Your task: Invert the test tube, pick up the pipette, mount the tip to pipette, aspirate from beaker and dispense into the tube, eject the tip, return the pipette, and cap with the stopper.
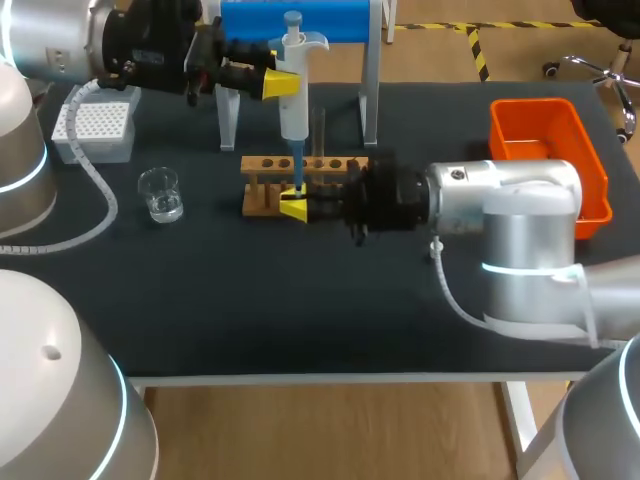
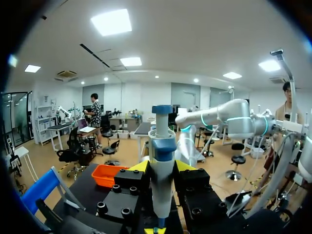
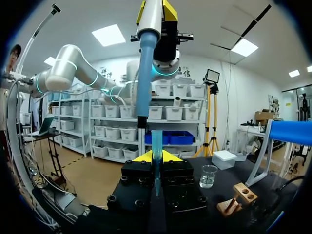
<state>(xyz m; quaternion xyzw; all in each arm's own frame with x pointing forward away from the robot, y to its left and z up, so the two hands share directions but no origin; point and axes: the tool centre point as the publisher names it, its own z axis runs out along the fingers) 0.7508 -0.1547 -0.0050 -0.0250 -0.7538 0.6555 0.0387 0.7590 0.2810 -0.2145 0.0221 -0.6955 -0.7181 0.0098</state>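
My left gripper is shut on the white and blue pipette, holding it upright over the wooden rack. The pipette stands between the yellow tips in the left wrist view. Its blue shaft points down at my right gripper, which is shut on an upright blue pipette tip. In the right wrist view the pipette's shaft ends close beside the loose tip's open top; I cannot tell if it is inside. The glass beaker holds clear liquid, left of the rack.
A white tip box sits at the back left. The blue pipette stand rises behind the rack on white legs. An orange bin lies at the right edge. A white cable loops past the beaker.
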